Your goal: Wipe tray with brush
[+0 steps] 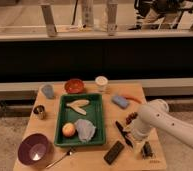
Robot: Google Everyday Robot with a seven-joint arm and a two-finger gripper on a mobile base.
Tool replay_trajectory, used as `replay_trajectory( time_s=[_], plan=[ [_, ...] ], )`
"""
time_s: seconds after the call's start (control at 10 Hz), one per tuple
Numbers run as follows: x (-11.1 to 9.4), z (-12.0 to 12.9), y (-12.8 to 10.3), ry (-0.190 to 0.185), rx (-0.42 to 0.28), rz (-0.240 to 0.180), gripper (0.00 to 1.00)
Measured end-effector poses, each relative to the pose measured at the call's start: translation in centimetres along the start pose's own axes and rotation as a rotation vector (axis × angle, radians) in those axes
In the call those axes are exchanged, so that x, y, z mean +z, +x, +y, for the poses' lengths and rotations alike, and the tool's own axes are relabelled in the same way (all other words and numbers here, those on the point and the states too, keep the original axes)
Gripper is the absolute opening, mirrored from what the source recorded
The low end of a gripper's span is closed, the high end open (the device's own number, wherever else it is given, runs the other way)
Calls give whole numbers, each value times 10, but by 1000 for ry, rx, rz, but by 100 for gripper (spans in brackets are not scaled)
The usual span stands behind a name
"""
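The green tray [100, 116] lies in the middle of the wooden table. It holds pale banana-like pieces [78, 105], an orange fruit [68, 129] and a grey-blue cloth [85, 130]. The slim black brush [121, 132] lies on the table just right of the tray, angled toward the front right. My white arm reaches in from the right. My gripper [132, 135] is at its lower end, right beside the brush's front end and low over the table. The arm hides most of the gripper.
A purple bowl [34, 149] and metal spoon [60, 157] sit front left. A flat black block [114, 152] and a small dark item [147, 150] lie at the front right. An orange bowl [74, 86], white cup [101, 82], blue sponge [120, 101] and metal cup [39, 111] ring the tray.
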Motion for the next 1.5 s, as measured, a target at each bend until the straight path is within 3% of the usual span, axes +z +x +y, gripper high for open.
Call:
replay_trajectory(
  time_s=[0.4,0.9,1.1,1.2,1.3,1.5],
  plan=[
    [11,-4,14,6,45,44,80],
    [27,-6,20,-27,69,70,79],
    [32,-6,22,-44,82,82,66],
    [36,-8,21,-61,95,93,53],
    [37,-10,21,-68,96,103,47],
    [36,-8,22,-75,98,102,53]
  ],
)
